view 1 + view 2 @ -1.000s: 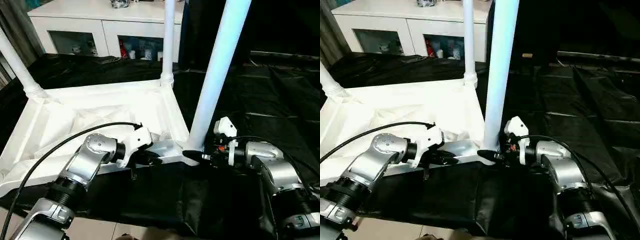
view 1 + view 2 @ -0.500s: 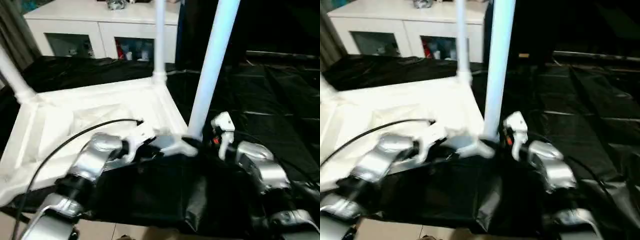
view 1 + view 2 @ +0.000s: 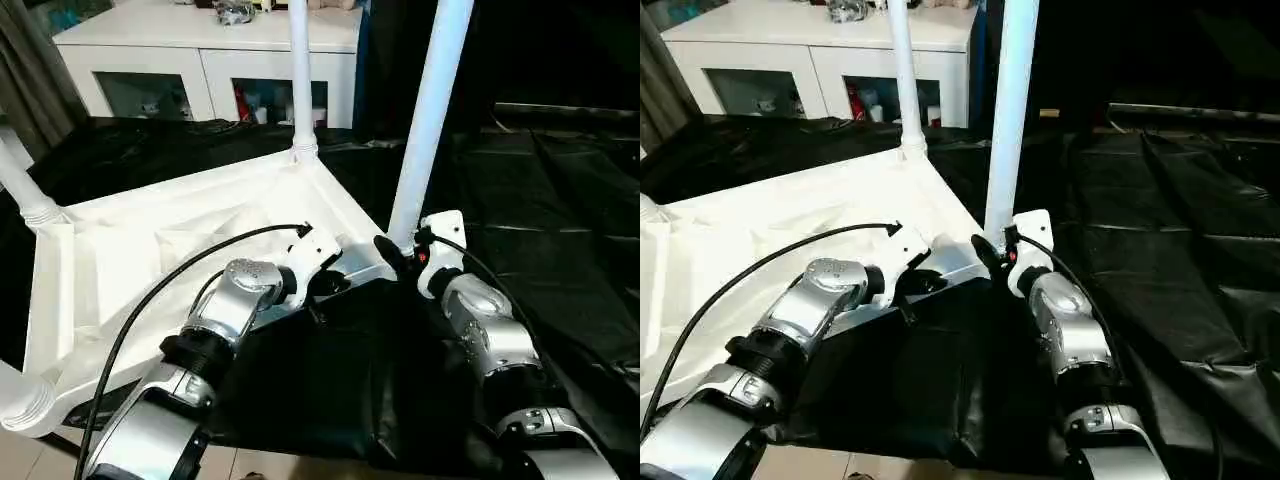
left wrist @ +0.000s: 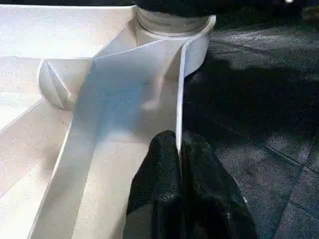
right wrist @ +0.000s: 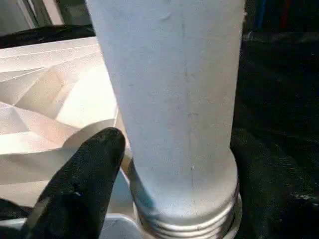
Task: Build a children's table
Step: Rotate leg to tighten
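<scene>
Here, tabletop [image 3: 150,260] rim pinched between the left gripper [image 4: 178,149] fingers, nearest leg [image 5: 169,99] between the parted right gripper [image 3: 385,250] fingers.

black-draped work table [image 3: 560,200], upturned tabletop [image 3: 130,250] on it

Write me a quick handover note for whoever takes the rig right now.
Left gripper: shut on the tabletop rim, just along from the near right corner.
Right gripper: fingers either side of the base of the near right leg; grip cannot be judged.
Tabletop lies underside up on the black table.
Done: four legs seem to be in their corners, far right leg, far left leg and near left leg included.
Left: check the near right leg is seated, let go, turn it upright.
</scene>
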Available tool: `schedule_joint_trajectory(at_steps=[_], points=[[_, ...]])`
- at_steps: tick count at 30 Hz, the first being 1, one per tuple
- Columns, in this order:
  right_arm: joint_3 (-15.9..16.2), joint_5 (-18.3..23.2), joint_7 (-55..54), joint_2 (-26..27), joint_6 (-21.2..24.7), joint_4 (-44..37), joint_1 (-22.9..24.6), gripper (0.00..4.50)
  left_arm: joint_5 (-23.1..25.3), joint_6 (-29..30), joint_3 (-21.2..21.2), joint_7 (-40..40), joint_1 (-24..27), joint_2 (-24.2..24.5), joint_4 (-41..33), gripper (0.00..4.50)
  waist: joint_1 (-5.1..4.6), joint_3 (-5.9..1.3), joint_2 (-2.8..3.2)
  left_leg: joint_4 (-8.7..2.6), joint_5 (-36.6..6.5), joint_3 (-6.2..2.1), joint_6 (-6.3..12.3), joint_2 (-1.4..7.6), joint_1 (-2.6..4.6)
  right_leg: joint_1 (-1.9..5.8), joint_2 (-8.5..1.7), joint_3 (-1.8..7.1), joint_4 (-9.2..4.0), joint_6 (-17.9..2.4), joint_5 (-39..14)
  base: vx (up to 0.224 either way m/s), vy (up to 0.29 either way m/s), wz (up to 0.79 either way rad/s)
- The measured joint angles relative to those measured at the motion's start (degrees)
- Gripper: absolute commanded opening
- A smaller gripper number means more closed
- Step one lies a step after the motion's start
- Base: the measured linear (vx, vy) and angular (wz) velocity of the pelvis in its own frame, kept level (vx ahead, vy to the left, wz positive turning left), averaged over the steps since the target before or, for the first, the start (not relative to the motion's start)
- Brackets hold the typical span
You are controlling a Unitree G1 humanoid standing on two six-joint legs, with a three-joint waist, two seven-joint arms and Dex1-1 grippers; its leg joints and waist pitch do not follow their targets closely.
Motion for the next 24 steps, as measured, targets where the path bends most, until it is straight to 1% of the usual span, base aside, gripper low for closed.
schedule_joint_trajectory(at_steps=[1, 4, 5, 7, 8, 10, 11, 16, 20, 24], points=[[0.0, 0.01, 0.58, -0.2, 0.02, 0.0, 0.0, 3.78, 0.01, -0.04, 0.0, 0.0, 0.0, 0.03, 0.0, 0.0, 0.0, 0.0, 0.0, 0.0, 0.0, 0.0, 0.0, 0.0, 0.0, -0.01, 0.0, 0.0, -0.01, 0.0, 0.0, 0.0, 0.0, 0.0], [0.01, 0.7, 4.78, -1.78, 0.41, -0.04, 0.04, 3.78, 0.05, -0.47, -0.05, -0.25, 0.04, 0.18, -0.04, 0.0, 0.01, 0.01, -0.02, -0.02, 0.0, 0.0, 0.0, 0.0, -0.04, -0.02, 0.0, 0.0, -0.04, 0.01, 0.01, 0.0, 0.0, 0.0], [0.02, 1.24, 6.6, -2.66, 0.71, -0.22, 0.17, 3.86, 0.05, -0.47, -0.06, -0.43, 0.19, 0.27, -0.35, 0.28, 0.05, 0.01, -0.01, -0.03, 0.0, 0.0, 0.01, 0.0, -0.05, -0.03, 0.0, -0.01, -0.03, 0.02, 0.01, 0.0, 0.0, 0.0], [0.1, 1.89, 9.11, -3.95, 1.02, -1.06, 0.76, 3.86, -0.01, -0.43, -0.04, -0.54, 0.35, 0.48, -0.83, 0.28, 0.12, 0.01, -0.01, -0.06, 0.01, 0.0, 0.01, 0.0, -0.07, -0.07, 0.0, -0.03, -0.03, 0.02, 0.01, 0.0, 0.0, 0.0], [0.26, 2.3, 11.63, -5.29, 1.47, -2.15, 1.34, 3.86, -0.89, -0.45, 0.63, -0.55, 1.03, 0.5, -1.67, 0.28, 0.15, 0.05, -0.08, -0.07, 0.01, 0.0, 0.02, 0.03, -0.14, -0.1, 0.0, -0.08, -0.03, 0.04, 0.01, 0.0, 0.0, 0.0], [0.43, 2.66, 13.73, -6.23, 1.77, -3.1, 1.47, 3.88, -1.63, -0.48, 1.15, -0.57, 1.2, 0.61, -1.94, 0.65, 0.1, 0.14, -0.22, -0.07, 0.09, -0.02, 0.15, 0.06, -0.21, -0.18, 0.01, -0.13, -0.01, 0.05, 0.0, 0.0, 0.0, 0.0], [0.53, 3.32, 15.18, -6.62, 1.84, -3.77, 1.5, 3.88, -1.7, -0.56, 1.64, -0.24, 1.2, 0.57, -1.92, 0.68, 0.01, 0.15, -0.24, -0.06, 0.13, -0.02, 0.21, 0.06, -0.25, -0.23, 0.01, -0.13, -0.02, 0.05, 0.01, 0.0, 0.0, 0.0], [2.29, 4.31, 20.1, -7.5, 2.55, -6.74, 2.53, 3.88, -1.92, -1.99, 2.28, 1.67, 0.36, -0.28, -1.91, 0.69, -0.32, 0.21, -0.38, -0.07, 0.14, -0.02, 0.34, 0.07, -0.31, -0.24, 0.02, -0.16, -0.13, 0.05, 0.0, 0.0, 0.0, 0.0], [2.97, 4.39, 22.2, -8.56, 3.26, -8.5, 3.31, 3.88, -1.88, -1.8, 2.33, 2.6, -1.61, -0.59, -1.43, 0.69, -0.15, 0.22, -0.39, -0.06, 0.13, -0.02, 0.34, 0.07, -0.35, -0.23, 0.01, -0.17, -0.19, 0.05, 0.0, 0.0, 0.0, 0.0], [3.18, 4.47, 22.73, -8.86, 3.97, -9.52, 3.67, 3.88, -1.38, -1.38, 2.18, 3.45, -2.22, -0.68, -0.41, 0.69, -0.18, 0.22, -0.39, -0.07, 0.12, -0.02, 0.34, 0.07, -0.35, -0.24, 0.02, -0.17, -0.19, 0.05, 0.0, 0.0, 0.0, 0.0]])
